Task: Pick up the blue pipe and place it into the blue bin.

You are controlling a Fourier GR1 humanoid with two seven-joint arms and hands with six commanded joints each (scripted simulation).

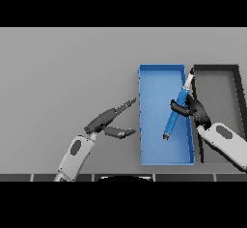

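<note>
The blue pipe point(176, 108) is a slim blue tube with a pale upper tip and a dark lower end. It hangs tilted over the right side of the blue bin point(150, 121). My right hand point(193, 108) comes in from the lower right, its fingers and thumb curled round the pipe's middle, above the bin's right wall. My left hand point(108, 121) rests over the table just left of the bin, fingers straight and spread, holding nothing.
A dark grey bin point(235, 84) stands directly to the right of the blue bin, their walls side by side. Grey table point(62, 77) stretches out to the left and back.
</note>
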